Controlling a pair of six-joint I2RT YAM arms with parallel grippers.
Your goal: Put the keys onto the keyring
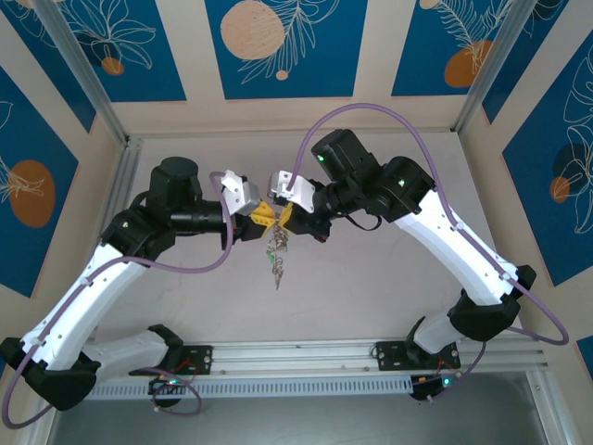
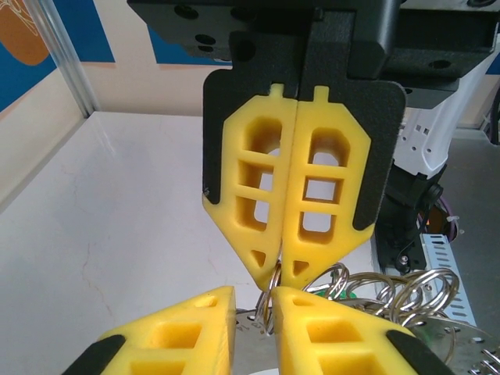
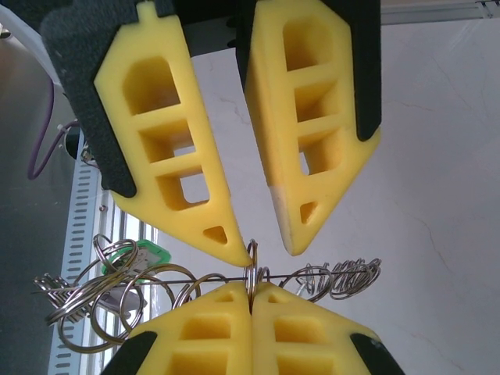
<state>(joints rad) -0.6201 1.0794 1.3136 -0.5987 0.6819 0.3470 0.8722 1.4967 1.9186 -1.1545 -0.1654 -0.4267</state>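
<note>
Right claw (image 3: 250, 297) is pinched shut on the keyring (image 3: 336, 277), wire running crossways, and left claw (image 3: 264, 248) sits tip-to-tip with it, jaws apart around that same loop, keys (image 3: 147, 256) just off to the side.

Bright yellow is shown on the fingers of the left gripper (image 2: 254, 294) and the right gripper (image 3: 250, 287), backed in black. The arms (image 1: 93, 287) are clad in white and black, their cables (image 1: 371, 109) in lilac. The keyring (image 3: 344, 279) is silvery grey; one key (image 3: 148, 254) is headed in green. The table (image 1: 371, 278) is pale; the wall panels (image 1: 315, 46) are printed blue with white leaves and orange discs
</note>
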